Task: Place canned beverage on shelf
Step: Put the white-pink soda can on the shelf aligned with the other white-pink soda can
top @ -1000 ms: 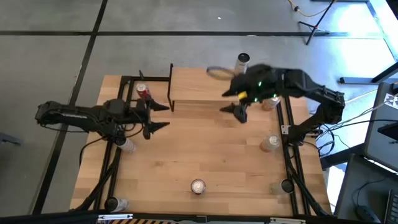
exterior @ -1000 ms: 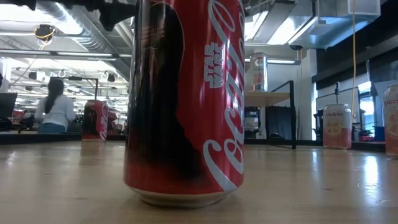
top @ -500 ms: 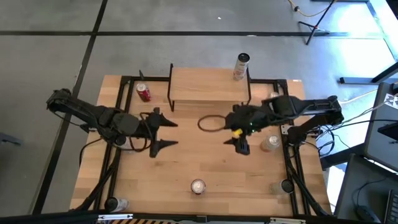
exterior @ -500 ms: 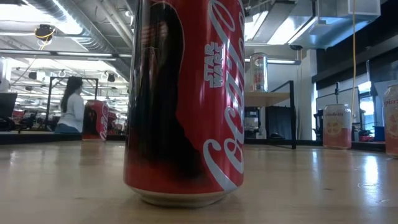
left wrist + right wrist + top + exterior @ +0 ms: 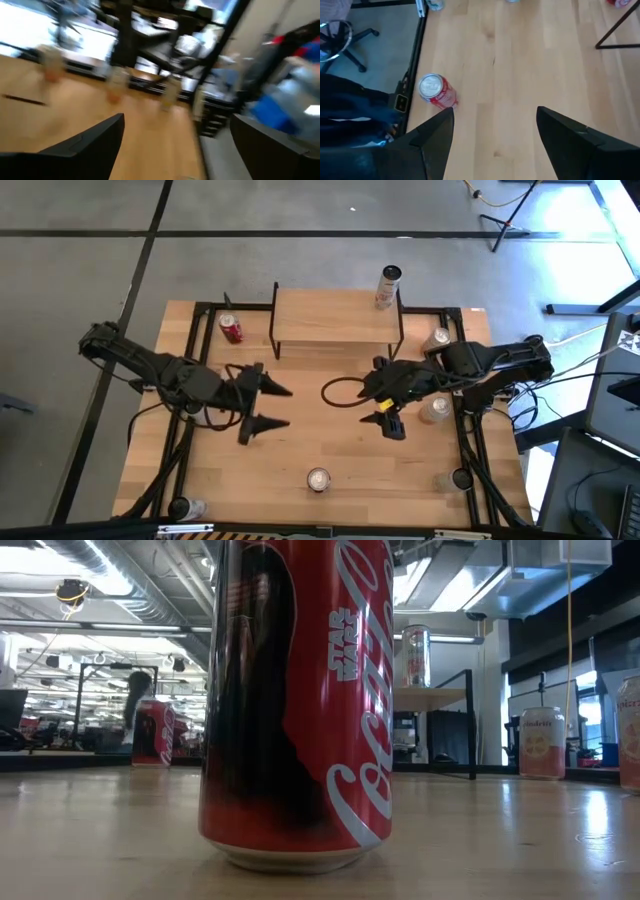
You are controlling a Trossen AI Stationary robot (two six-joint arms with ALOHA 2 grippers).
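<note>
**Can on the shelf's far right corner**

The silver can (image 5: 388,287) stands at the shelf's (image 5: 335,320) far right edge. Both pincers hang released over bare mid-table: left gripper (image 5: 270,407), right gripper (image 5: 388,397), well apart, holding nothing.

Table (image 5: 330,450): light-wood top with black rails.
Shelf (image 5: 335,318): stands at the table's 12 o'clock edge, carrying one silver can (image 5: 387,287) at its 2 o'clock corner.
Red can (image 5: 232,330): 10 o'clock, beside the shelf.
Front can (image 5: 318,479): 6 o'clock.
Pale cans (image 5: 434,410): 3 o'clock rail.
</note>
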